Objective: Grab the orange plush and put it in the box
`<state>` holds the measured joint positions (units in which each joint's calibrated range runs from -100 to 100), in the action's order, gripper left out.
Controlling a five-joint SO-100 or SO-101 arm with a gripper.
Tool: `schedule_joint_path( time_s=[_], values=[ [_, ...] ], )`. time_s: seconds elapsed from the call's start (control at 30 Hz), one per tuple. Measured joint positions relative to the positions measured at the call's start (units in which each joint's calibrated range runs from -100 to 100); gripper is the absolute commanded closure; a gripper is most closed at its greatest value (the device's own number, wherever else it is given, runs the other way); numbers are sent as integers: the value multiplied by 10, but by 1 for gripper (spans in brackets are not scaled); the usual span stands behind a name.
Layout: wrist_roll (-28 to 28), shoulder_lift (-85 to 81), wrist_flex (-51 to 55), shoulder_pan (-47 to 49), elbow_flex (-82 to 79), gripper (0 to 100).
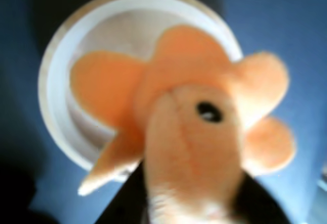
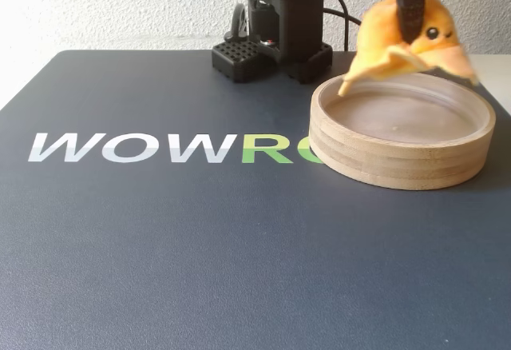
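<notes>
The orange plush (image 2: 415,42) hangs in the air above the far side of the box (image 2: 399,158), a round pale wooden tray on the dark mat. My gripper (image 2: 411,22) is shut on the plush's head, with a black finger (image 2: 413,2) coming down from above. In the wrist view the plush (image 1: 189,132) fills the middle, tentacles spread, one black eye showing, and the box rim (image 1: 51,81) lies beneath it. The fingers show on both sides of the plush at the bottom there.
The arm's black base (image 2: 279,22) stands at the back of the mat by a white wall. A dark blue mat (image 2: 160,246) with white and green lettering (image 2: 160,149) covers the table to the left and front of the box.
</notes>
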<state>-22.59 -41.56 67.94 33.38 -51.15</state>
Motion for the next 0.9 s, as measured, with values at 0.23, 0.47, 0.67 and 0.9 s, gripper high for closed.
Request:
schedule_joint_path(
  time_s=[0.23, 0.47, 0.67, 0.9],
  values=[
    [-1, -1, 0, 10, 0, 54],
    [1, -1, 9, 5, 0, 54],
    [15, -5, 84, -87, 49, 54],
    [102, -5, 58, -228, 54, 75]
  ],
)
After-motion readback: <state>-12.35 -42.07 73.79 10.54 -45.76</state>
